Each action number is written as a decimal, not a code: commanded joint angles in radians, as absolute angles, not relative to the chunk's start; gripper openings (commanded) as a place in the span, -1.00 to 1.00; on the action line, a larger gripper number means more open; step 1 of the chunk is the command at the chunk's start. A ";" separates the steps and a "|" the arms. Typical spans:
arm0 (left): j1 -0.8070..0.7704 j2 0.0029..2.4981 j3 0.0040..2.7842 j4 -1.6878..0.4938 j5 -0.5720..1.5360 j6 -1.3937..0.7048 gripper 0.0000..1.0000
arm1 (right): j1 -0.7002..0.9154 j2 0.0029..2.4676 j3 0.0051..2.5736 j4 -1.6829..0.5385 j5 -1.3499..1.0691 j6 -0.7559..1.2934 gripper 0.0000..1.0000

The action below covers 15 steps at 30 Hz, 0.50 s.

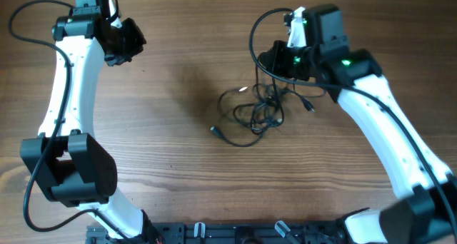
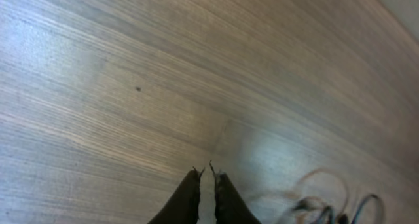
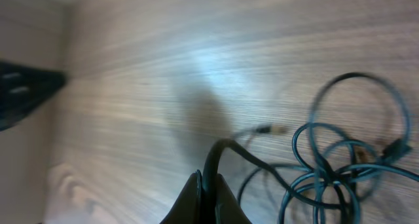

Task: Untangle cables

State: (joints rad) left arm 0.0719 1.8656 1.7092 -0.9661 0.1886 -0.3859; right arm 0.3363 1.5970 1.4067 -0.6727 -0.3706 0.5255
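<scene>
My left claw (image 1: 127, 41) hangs over the far left corner of the bench (image 1: 178, 173), well apart from the work. Its wrist view shows the fingers drawn almost together, with only a thin slit between them and nothing in it.

The cables (image 1: 257, 110) lie in one loose heap about the middle of the bench, a little toward the right edge. One plug (image 1: 214, 130) trails out on the heap's left side. The loops cross each other several times, and I cannot tell which strand runs over which.

My right claw (image 1: 284, 58) is high above the far side of the heap. It is closed tight on one strand of the cables, which rises from between the fingertips and curves down into the tangle.

The risks as I judge them:
- Nothing pins the heap, because my left claw is too far off to hold it. A pull from the right would likely drag the whole heap along instead of freeing the strand.
- A hard pull could cinch the crossed loops into a real knot.
- The strand is thin and pinched right at the fingertips, so a jerk might slip it out.
</scene>
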 commanded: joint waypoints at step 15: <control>-0.474 1.983 1.714 -0.849 0.326 -0.359 -0.54 | -0.161 1.548 1.483 -0.800 -0.386 0.418 0.99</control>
State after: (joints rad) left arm -0.4057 1.9282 1.7092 -0.8444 0.3134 -0.3260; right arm -0.1642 1.5581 1.4689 -0.7860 -0.3733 0.4686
